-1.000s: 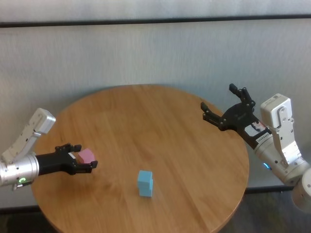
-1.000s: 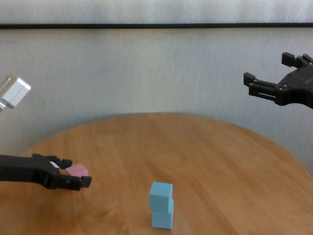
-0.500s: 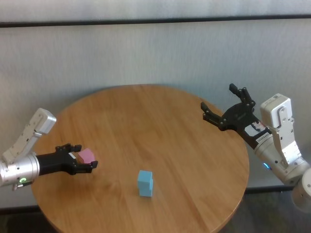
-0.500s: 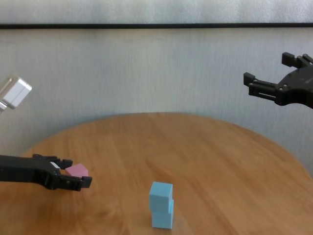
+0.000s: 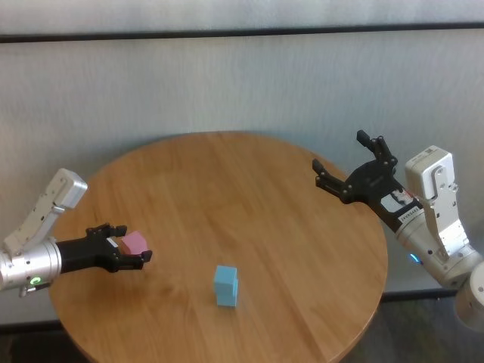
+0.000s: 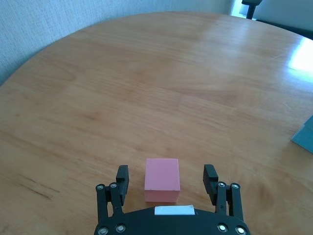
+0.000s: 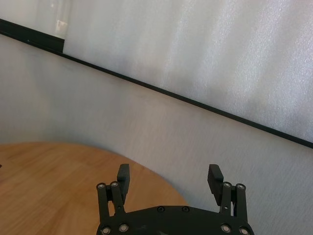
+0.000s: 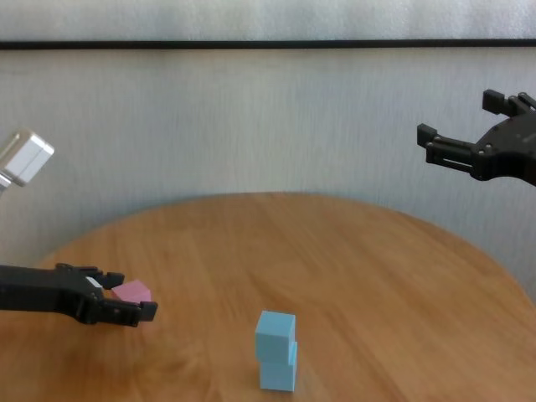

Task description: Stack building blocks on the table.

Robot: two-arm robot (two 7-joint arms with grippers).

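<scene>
A pink block rests on the round wooden table near its left edge. My left gripper is open around it, one finger on each side with a gap to the block. Two light blue blocks stand stacked one on the other at the table's front middle; a corner of them shows in the left wrist view. My right gripper hangs open and empty above the table's right rim.
A grey wall with a dark horizontal strip runs behind the table. The table's edge curves close under my left forearm.
</scene>
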